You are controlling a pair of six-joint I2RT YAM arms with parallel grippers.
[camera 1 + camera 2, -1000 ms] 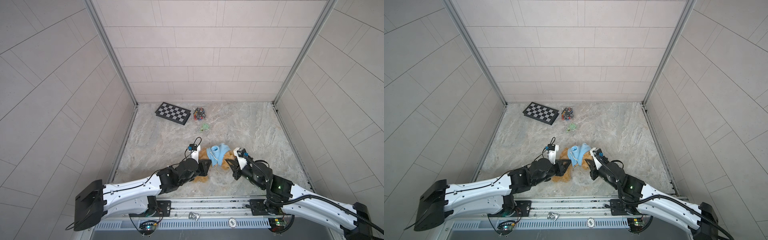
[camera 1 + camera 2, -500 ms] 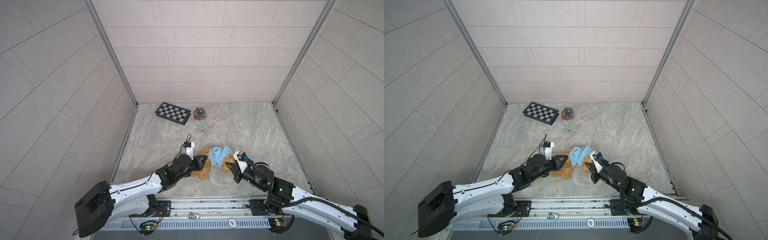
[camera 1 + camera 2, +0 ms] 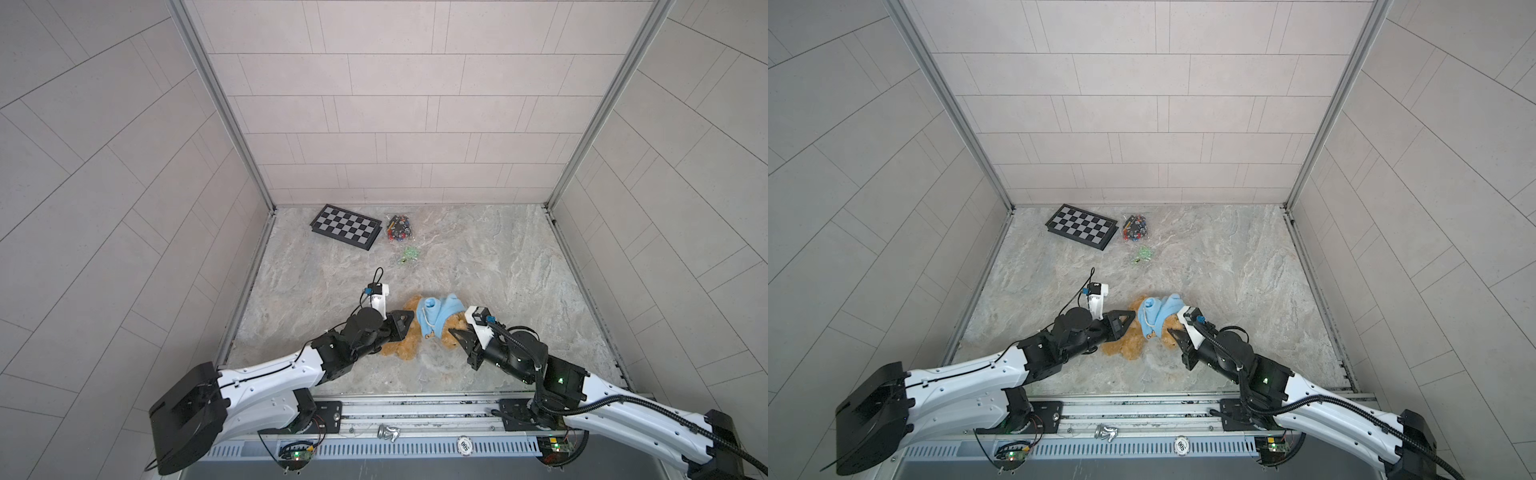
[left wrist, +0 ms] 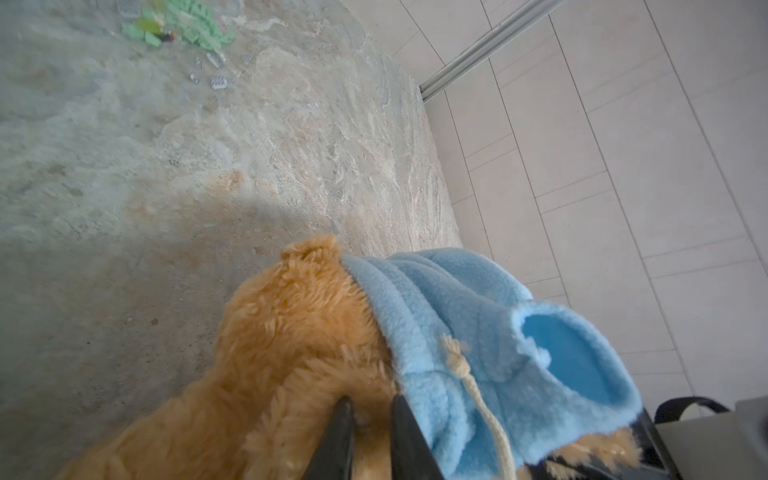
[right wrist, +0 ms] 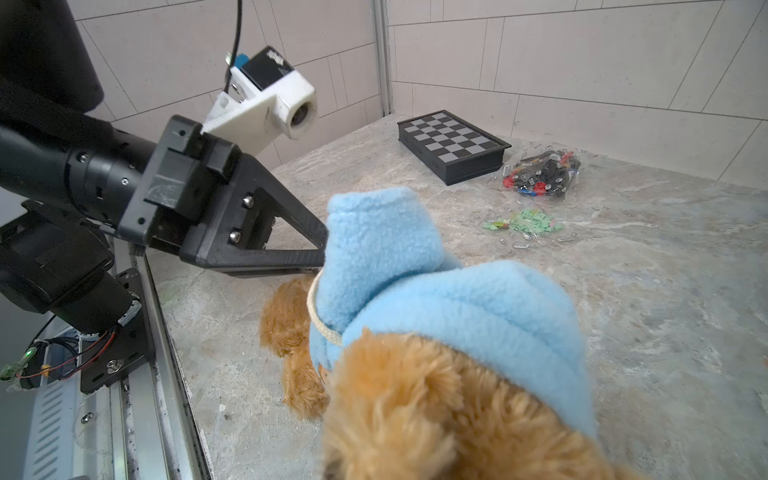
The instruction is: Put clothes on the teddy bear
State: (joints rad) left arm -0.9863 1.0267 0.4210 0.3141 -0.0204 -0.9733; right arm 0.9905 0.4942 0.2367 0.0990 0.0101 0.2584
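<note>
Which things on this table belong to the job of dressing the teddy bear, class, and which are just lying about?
Belong to the job:
- teddy bear
- light blue hoodie, lying over the bear

Just lying about, at the far side of the table:
- chessboard box
- clear bag of coloured pieces
- green pieces

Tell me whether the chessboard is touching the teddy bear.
No, the chessboard sits by the back wall, well apart from the teddy bear.

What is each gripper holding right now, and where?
Right gripper is shut on the bear, in fur beside the hoodie; the body part is hidden. Left gripper: jaws slightly apart against fur at the hoodie's edge; grip cannot be told.
</note>
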